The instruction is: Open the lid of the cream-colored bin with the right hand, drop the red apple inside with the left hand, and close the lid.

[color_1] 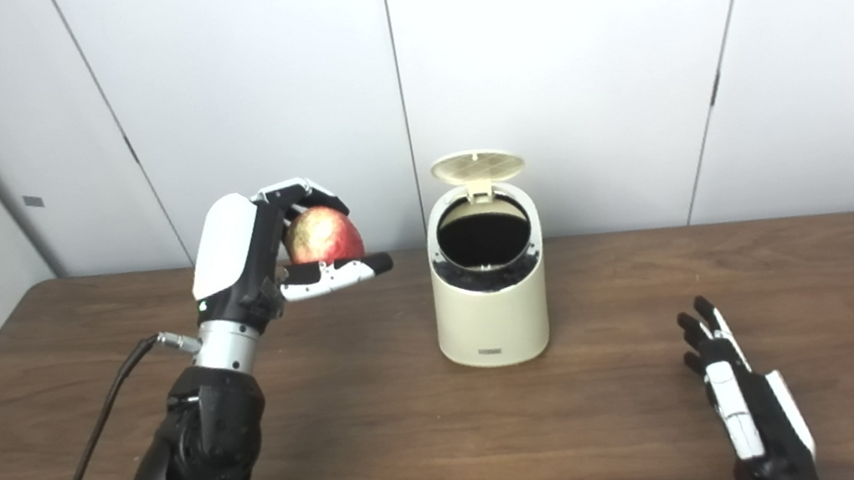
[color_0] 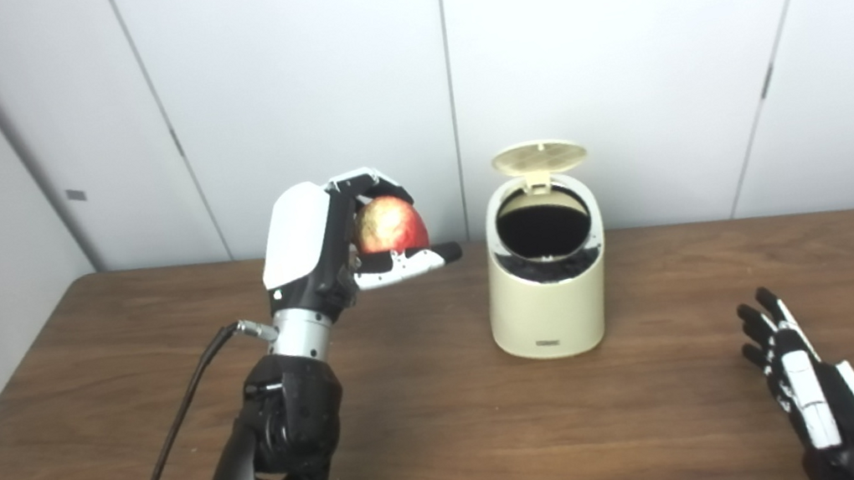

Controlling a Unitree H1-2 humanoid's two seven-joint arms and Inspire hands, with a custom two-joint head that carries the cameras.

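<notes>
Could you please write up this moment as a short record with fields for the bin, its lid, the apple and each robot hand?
bin: cream-colored bin upright on the table, dark inside
lid: lid raised, hinged at the back
apple: red apple held in the air, left of the bin's opening
left robot hand: left robot hand shut on the apple
right robot hand: right robot hand open, low by the table, apart from the bin

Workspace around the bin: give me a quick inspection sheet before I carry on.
Surface: brown wooden table.
Job's things: cream bin upright, lid raised, opening dark; red apple held above the table, left of the bin.
Clutter: nothing seen.
Hands: left hand shut on the apple; right hand open, low, right of the bin.
Cables: black cable along the left arm.
Surroundings: white wall panels.
</notes>
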